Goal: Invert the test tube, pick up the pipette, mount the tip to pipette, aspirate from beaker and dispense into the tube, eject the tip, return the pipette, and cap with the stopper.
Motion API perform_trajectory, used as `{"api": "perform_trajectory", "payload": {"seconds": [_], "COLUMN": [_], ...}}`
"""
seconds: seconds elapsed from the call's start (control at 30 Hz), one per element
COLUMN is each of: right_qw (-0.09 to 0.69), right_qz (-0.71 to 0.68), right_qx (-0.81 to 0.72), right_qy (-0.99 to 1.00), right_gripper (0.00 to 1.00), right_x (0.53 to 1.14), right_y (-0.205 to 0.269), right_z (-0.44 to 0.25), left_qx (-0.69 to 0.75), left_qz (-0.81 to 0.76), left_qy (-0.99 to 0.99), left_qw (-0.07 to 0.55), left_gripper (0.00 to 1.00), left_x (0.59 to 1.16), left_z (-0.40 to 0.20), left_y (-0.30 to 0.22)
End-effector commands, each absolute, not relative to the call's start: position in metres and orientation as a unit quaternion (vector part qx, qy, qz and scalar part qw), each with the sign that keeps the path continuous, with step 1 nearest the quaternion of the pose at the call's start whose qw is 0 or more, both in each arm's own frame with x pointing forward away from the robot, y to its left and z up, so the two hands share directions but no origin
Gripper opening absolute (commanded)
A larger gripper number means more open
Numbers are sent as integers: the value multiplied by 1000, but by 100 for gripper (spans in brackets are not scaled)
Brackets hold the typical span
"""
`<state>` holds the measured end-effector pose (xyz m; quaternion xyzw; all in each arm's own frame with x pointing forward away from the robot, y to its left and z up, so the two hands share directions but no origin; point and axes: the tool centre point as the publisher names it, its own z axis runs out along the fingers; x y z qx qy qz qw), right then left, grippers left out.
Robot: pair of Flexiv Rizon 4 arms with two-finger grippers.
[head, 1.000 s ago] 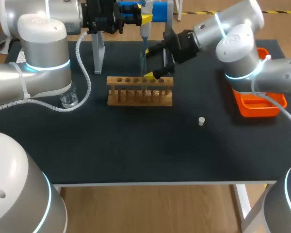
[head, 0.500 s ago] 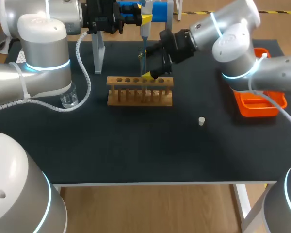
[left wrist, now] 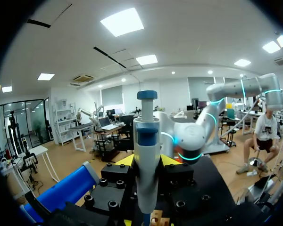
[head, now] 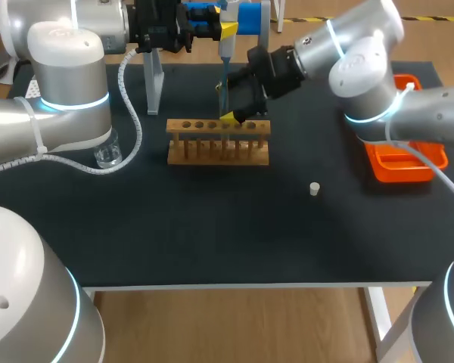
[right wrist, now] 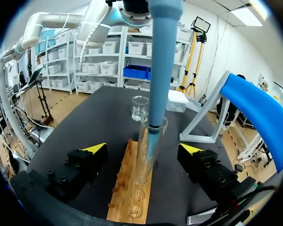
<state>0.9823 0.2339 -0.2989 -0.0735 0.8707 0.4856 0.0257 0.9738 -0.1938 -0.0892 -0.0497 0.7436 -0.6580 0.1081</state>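
The right gripper [right wrist: 142,148] stands with its fingers wide apart on either side of the test tube [right wrist: 144,162], neither one touching it. The left gripper [head: 225,31] is clamped on the pipette [right wrist: 162,56], upright, its tip down inside the tube's mouth. The tube stands in the wooden rack [right wrist: 127,197]. The beaker [right wrist: 140,107] sits to the left of the rack, and the small white stopper [head: 315,188] lies apart on the table [head: 212,227].
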Motion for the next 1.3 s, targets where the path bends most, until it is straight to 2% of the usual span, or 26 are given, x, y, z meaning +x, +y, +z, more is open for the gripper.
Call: {"api": "perform_trajectory", "payload": {"seconds": [0.03,1.3], "right_qw": [29,32], "right_qz": [485,476], "right_qx": [-73,-75], "right_qy": [871,876], "right_gripper": [100,100], "right_x": [980,972], "right_y": [232,235], "right_z": [-300,-294], "left_qx": [-50,-50], "left_qz": [-658,-658], "left_qy": [744,744], "left_qw": [108,108], "left_gripper": [0,0], "left_x": [974,974], "left_z": [-89,-89], "left_y": [-194,-194]}}
